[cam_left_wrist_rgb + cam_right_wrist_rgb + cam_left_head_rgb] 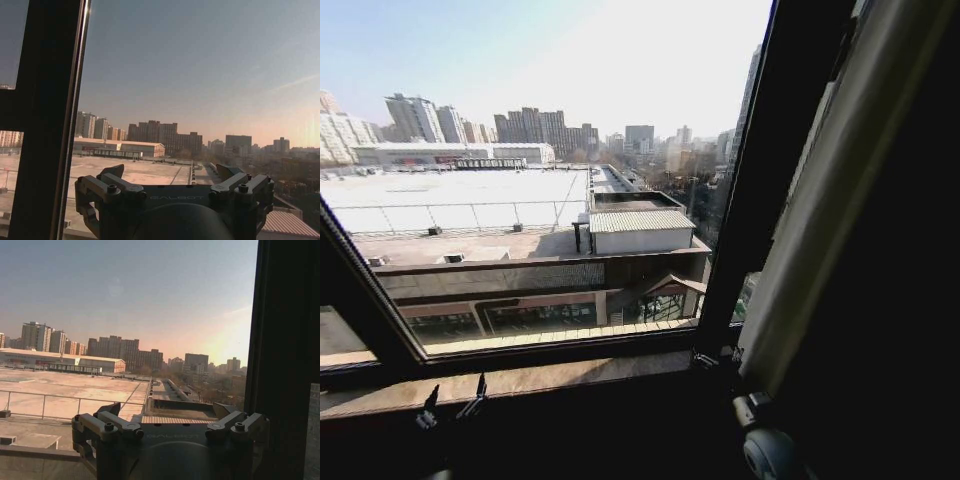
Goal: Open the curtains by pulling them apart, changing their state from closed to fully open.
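At a high window, clear glass [520, 130] looks out over a wide pale rooftop [450, 195], a smaller building with a corrugated roof [642, 222] and a skyline of tower blocks [545, 127] under a hazy sky. On the robot's right, the curtains [820, 200] appear as one cream band of gathered fabric, drawn off the pane and running on a slant from the upper right corner down toward the sill, just beside the dark upright bar of the window frame [745, 200]. To the right of that band the head view is too dark to tell anything more about the fabric. A second dark frame bar [365, 290] slants across the lower left of the pane, and a brownish sill [520, 380] runs along the foot of the window.

Low at the left of the head view, the left gripper [450, 402] pokes up in front of the sill; its wrist camera shows its fingers [116, 172] spread wide with nothing between them, facing the glass beside a frame bar. The right gripper [167, 410] likewise faces the pane, its fingers [111, 409] wide apart and holding nothing, with a dark upright close on one side.
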